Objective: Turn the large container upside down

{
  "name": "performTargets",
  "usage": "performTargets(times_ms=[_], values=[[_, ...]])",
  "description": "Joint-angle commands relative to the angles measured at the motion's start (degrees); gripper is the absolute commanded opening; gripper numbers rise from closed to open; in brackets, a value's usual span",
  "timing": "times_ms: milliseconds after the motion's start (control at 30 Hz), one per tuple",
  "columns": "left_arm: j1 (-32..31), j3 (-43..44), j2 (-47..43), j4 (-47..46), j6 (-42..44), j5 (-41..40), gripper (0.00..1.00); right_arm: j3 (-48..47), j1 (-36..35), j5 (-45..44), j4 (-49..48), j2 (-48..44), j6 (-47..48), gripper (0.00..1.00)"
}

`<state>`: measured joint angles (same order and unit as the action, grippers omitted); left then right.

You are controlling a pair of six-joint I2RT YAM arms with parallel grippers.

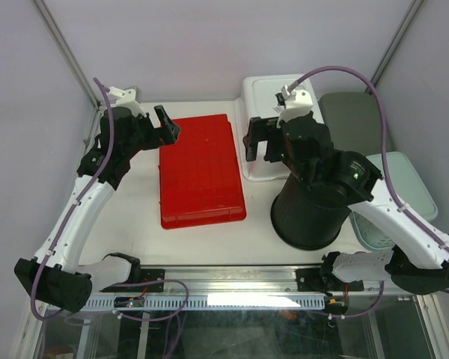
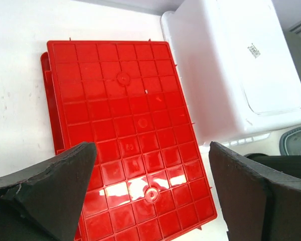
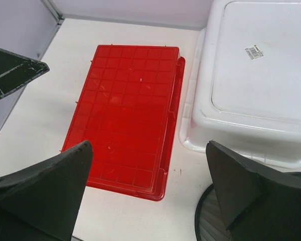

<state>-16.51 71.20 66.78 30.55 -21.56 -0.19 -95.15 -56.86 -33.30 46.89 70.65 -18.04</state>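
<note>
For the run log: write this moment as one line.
left gripper: jaws open, empty, by red gridded plastic crate | right gripper: jaws open, empty, by white plastic tub | crate and tub both bottom-up

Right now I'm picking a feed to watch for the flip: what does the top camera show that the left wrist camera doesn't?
Only the top view: the whole right arm and the open right gripper. Both: the small label on the white container's upward face, the red crate with its gridded underside up, the white container beside it, and the open left gripper.
</note>
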Motion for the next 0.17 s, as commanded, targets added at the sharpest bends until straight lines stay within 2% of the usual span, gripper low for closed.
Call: performTargets(times_ms=[0,133], values=[[-0.1,-1.2,-2.5,-5.8,1.6,-1.1,0.99,2.0,0.0,-1.4,-6.5,-3.0,0.4,1.0],[-0.2,-2.5,-3.8,-7.1,1.3,-1.3,0.99,2.3,0.0,-1.8,-5.9,-2.7,0.1,1.0]])
